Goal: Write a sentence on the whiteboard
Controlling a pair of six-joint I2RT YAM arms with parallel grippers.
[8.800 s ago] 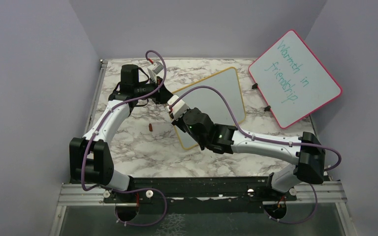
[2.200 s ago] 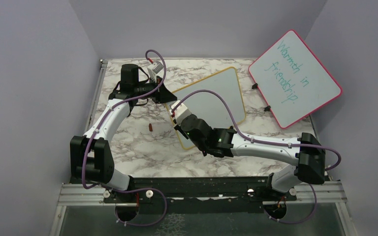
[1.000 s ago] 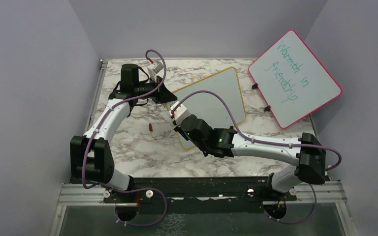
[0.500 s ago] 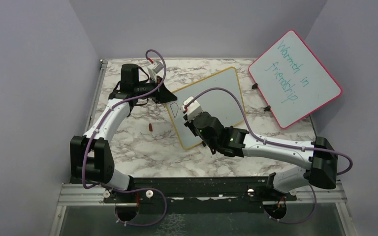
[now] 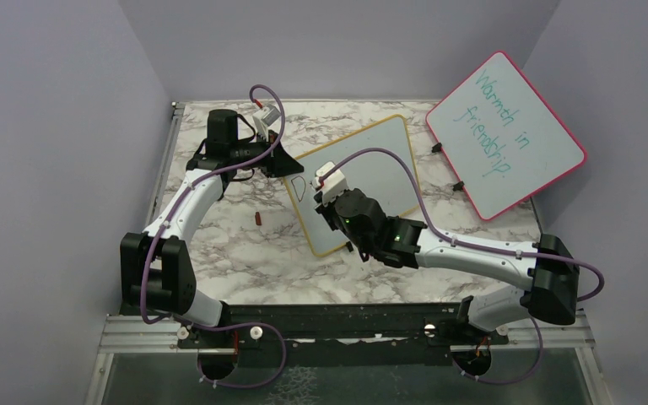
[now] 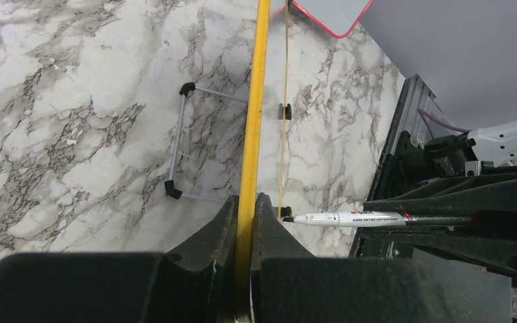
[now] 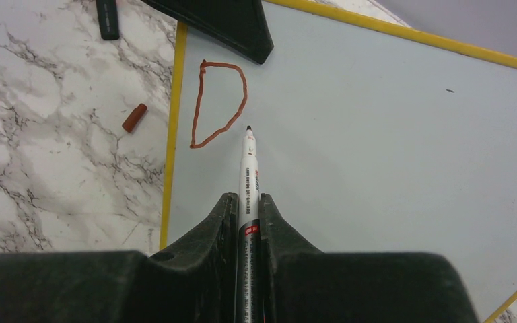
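Observation:
The whiteboard [image 5: 380,156], white with a yellow frame, stands tilted at mid-table. My left gripper [image 5: 289,165] is shut on its upper left edge; the left wrist view has the yellow frame [image 6: 256,101] pinched between the jaws of the left gripper [image 6: 246,198]. My right gripper [image 7: 246,196] is shut on a white marker [image 7: 248,171] that points at the board. Of the sentence, a single reddish-brown letter D [image 7: 198,108] shows near the board's left edge, with the marker tip just right of its lower end. Seen from above, the right gripper [image 5: 326,198] hovers beside the D [image 5: 300,187].
A pink-framed board [image 5: 506,135] with teal handwriting leans at the back right. A small red cap [image 5: 259,218] lies on the marble left of the whiteboard. A wire stand [image 6: 178,148] with black feet sits behind the whiteboard.
My right arm has shifted to the right with the marker, uncovering a finished letter D on the board. The left arm has kept still on the frame.

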